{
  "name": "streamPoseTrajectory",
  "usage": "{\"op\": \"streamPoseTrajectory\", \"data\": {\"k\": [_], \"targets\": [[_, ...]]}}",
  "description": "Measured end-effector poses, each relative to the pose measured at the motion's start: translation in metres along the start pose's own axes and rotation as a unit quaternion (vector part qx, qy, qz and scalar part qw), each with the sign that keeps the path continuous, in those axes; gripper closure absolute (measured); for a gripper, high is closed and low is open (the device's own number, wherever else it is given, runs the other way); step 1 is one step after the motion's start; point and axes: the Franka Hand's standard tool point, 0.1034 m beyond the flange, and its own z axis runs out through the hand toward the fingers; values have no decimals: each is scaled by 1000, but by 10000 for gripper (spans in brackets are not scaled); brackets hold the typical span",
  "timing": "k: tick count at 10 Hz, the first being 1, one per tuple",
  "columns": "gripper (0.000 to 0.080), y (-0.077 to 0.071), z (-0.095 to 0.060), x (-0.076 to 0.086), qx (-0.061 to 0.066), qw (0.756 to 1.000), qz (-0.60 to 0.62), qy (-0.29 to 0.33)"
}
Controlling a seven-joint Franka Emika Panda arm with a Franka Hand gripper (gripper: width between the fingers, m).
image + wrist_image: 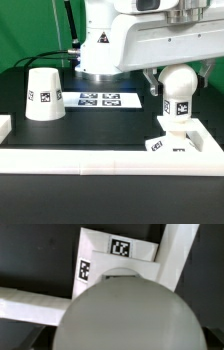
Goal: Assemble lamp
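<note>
A: In the exterior view, where are the parts?

B: The shade (44,95) stands alone on the bench (110,130), at the exterior view's left. It is well apart from the others, at the left end of the marker board (100,100). The bulb (180,97) stands upright on the base (168,142), at the exterior view's right, just behind the white rail (100,160). I cannot tell if the bulb is fully seated.

A: And the claw (178,80)?

B: It is around the round head of the bulb, with one finger on each side. The pads press on the head.

A: Does the wrist view help?

B: Not much. The bulb (125,317) fills most of this picture, directly under the camera. Beyond it I see the base (125,264) with two tags, and the rail (182,252) beside it. Only the tips of the fingers show here, at the lower left and right edges.

A: How will the bulb handle?

B: I judge it light, stiff and hard, and not fragile. It is smooth and round, so it can slip or turn between the pads. The widest part of the head seems the best place to hold it, with the claw kept straight above.
</note>
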Motion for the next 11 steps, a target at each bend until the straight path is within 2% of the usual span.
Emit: {"op": "streamPoseTrajectory", "data": {"k": [2,5,9,11], "targets": [[222,-2,0,1,4,993,116,2],[220,-1,0,0,5,961,276,1],[220,-4,2,-2,4,878,478,-6],[220,-7,3,-3,11,833,553,-18]]}}
